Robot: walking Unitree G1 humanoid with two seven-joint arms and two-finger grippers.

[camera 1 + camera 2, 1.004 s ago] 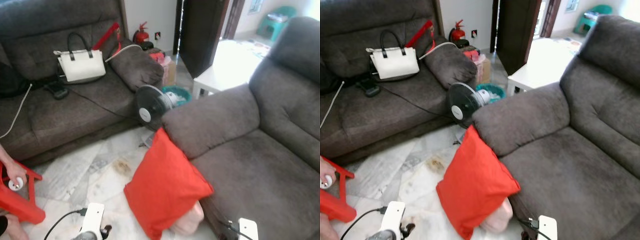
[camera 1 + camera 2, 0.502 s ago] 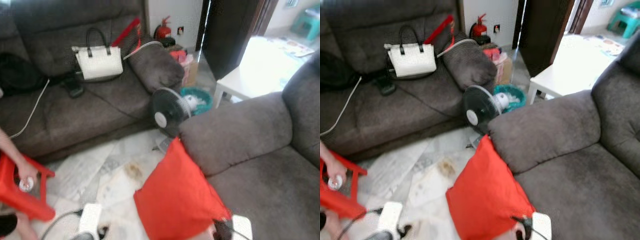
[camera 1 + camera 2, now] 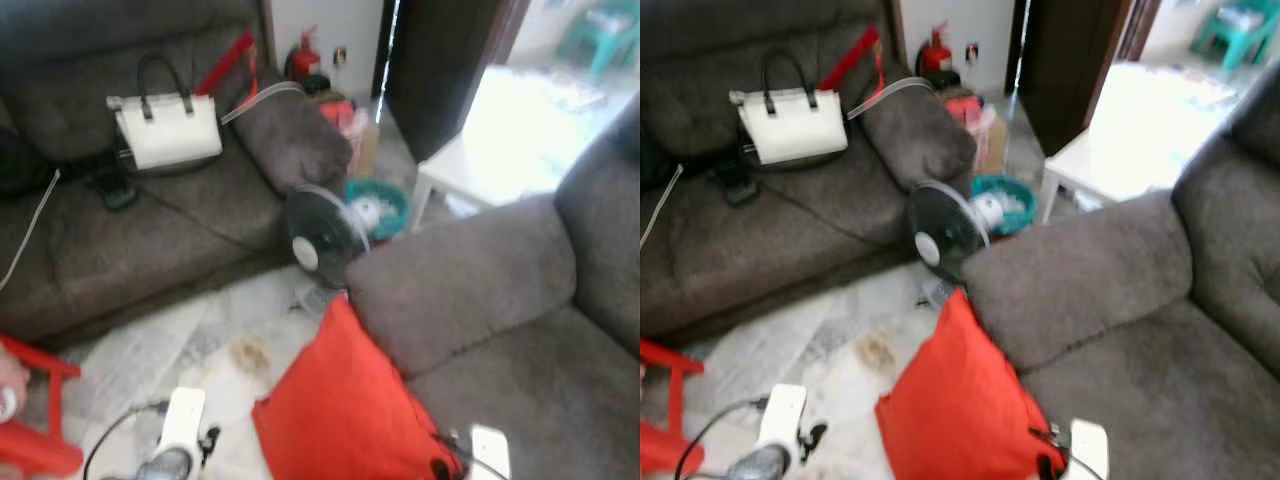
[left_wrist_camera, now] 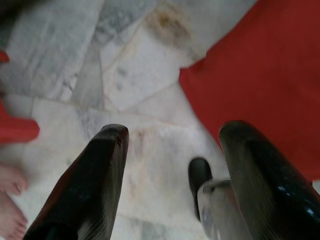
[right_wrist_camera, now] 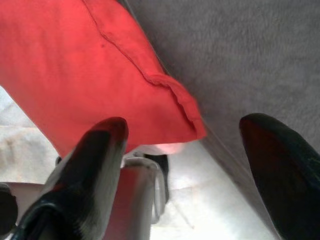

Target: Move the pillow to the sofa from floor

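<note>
Marble floor (image 3: 150, 345) and two grey sofas, with the red pillow (image 3: 345, 415) propped on the tiles against the near sofa (image 3: 1110, 330).

It stands on one corner, long axis tilted, its top corner leaning on the sofa's arm; the left hand (image 4: 172, 165) hangs spread and empty just beside its lower edge, and the right hand (image 5: 182, 150), also spread wide and holding nothing, is close over the side corner by the sofa front. I'd say the reach is still under way; best to close one hand on each opposite edge, well into the stuffing, then lift clear of the arm. Beyond the hands stand a fan (image 3: 318, 235), a white handbag (image 3: 168, 128) on the far sofa, and a red stool (image 3: 665, 420).
</note>
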